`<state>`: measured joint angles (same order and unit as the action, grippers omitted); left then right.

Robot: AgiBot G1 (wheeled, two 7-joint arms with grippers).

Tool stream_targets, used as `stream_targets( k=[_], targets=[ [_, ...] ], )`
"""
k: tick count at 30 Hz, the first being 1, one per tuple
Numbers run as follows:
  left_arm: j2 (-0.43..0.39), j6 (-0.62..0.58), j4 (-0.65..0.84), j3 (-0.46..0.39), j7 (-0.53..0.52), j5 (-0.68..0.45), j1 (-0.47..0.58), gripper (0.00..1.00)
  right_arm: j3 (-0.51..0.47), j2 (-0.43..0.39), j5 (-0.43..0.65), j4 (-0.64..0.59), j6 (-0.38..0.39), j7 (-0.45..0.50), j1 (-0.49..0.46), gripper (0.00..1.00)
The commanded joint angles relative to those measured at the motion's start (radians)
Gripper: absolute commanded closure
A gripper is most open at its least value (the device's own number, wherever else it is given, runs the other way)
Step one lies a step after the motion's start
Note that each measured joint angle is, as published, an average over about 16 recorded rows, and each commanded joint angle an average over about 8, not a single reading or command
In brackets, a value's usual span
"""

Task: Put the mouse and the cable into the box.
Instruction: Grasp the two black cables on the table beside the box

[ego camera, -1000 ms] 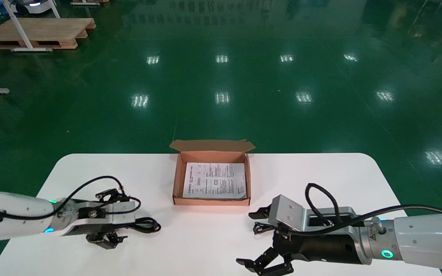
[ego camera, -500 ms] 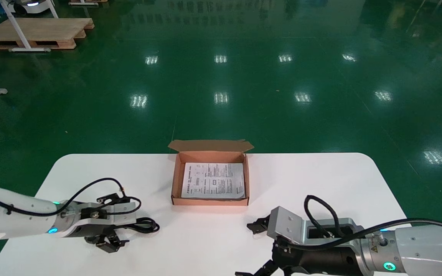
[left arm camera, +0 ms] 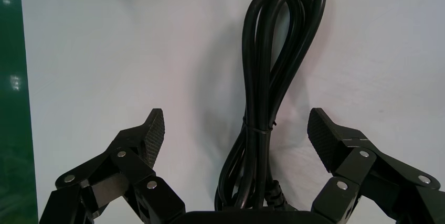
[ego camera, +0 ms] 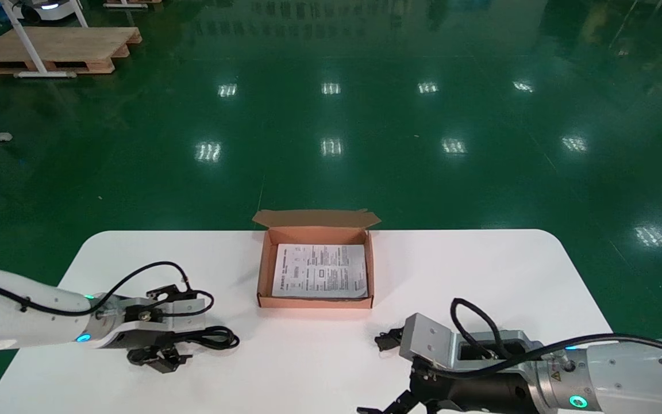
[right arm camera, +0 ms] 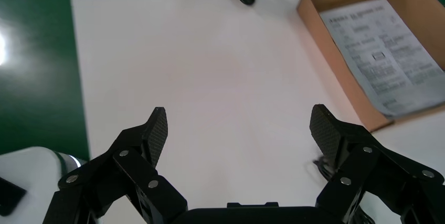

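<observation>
Going for the cable (ego camera: pixel 219 336) first, by the look of it: black, bundled, cinched by a tie (left arm camera: pixel 257 128), flat on the table (ego camera: pixel 480 270) left of the box (ego camera: pixel 260 276) and apart from it; straddled by the left gripper (left arm camera: pixel 236 129), spread wide, one pad on either side of the bundle and touching neither side of it. No telling for certain where the mouse is.

To grip well: come down until the pads (left arm camera: pixel 321 129) sit level with the tie, the tightest part of the bundle; close squarely across the whole of it, not on a single loop, to avoid trailing strands and snags; lift straight up before swinging over, clearing the box's rim; lower onto the sheet (ego camera: pixel 319 270) inside and only then let go, minding the raised back flap (ego camera: pixel 316 217).

Right gripper (ego camera: pixel 381 374): also spread, holding nothing, high over the near part of the table, right of the box.

Against a second ago: cable and box unmoved; left gripper shifted only a little, settled about the bundle; right gripper drawn back toward the near edge, more of it now out of the head view.
</observation>
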<state>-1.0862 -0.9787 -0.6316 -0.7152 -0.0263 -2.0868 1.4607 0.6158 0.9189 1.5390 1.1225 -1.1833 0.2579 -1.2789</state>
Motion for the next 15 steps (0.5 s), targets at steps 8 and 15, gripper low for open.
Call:
stream_targets(
  k=[8,15],
  targets=[
    [-0.006,-0.001,0.010,-0.004,0.001,-0.007,0.006,0.00,0.078,0.134,0.223,-0.217,0.139,-0.062,-0.076,0.00],
    [-0.007,0.000,0.013,-0.003,0.003,-0.006,0.007,0.00,0.107,0.251,0.301,-0.495,0.237,-0.167,-0.156,0.00]
  ],
)
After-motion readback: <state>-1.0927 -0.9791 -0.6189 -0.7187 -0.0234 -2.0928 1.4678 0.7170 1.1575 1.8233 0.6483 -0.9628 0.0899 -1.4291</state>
